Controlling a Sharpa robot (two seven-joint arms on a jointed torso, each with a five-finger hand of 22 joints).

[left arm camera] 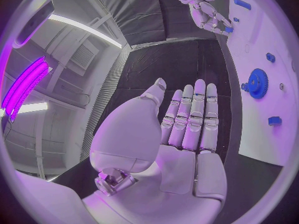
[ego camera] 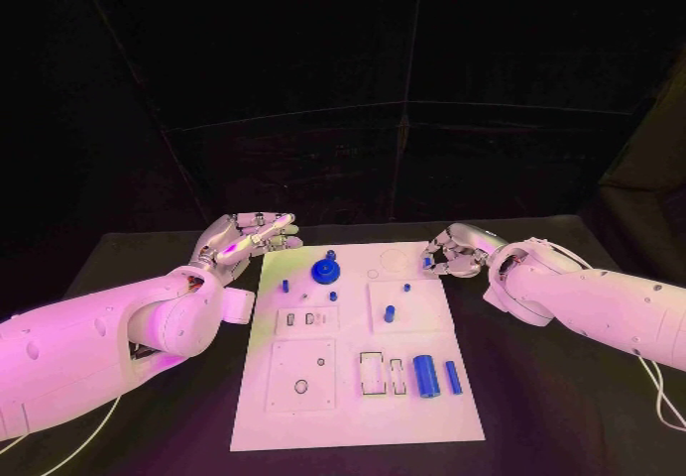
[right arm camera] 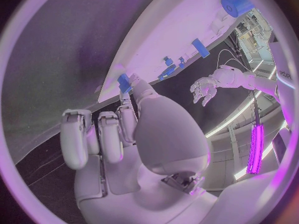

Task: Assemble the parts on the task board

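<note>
- Pinching a small blue part (right arm camera: 124, 82) between thumb and a finger, the right hand (ego camera: 455, 253) sits at the far right corner of the task board (ego camera: 358, 416); the left wrist view shows the same blue piece at its fingertips.
- Its other fingers are curled in beside the pinch, holding nothing themselves.
- The left hand (ego camera: 251, 238) hangs just off the board's far left corner, palm flat, fingers straight and close together, holding nothing.
- On the board, a blue gear (ego camera: 327, 269) already sits on its post near the far edge, with small blue pegs (ego camera: 333, 295) standing just beside it.
- Two blue cylinders (ego camera: 426, 375) lie side by side near the right edge, closer to the robot, next to two outlined slots (ego camera: 371, 372).
- My judgement: the step in hand is carrying or seating the pinched part at the board's far right area; whether it is already in a hole I cannot tell.
- Next calls for lining the part up over its seat, pressing straight down, then letting go without tipping it.
</note>
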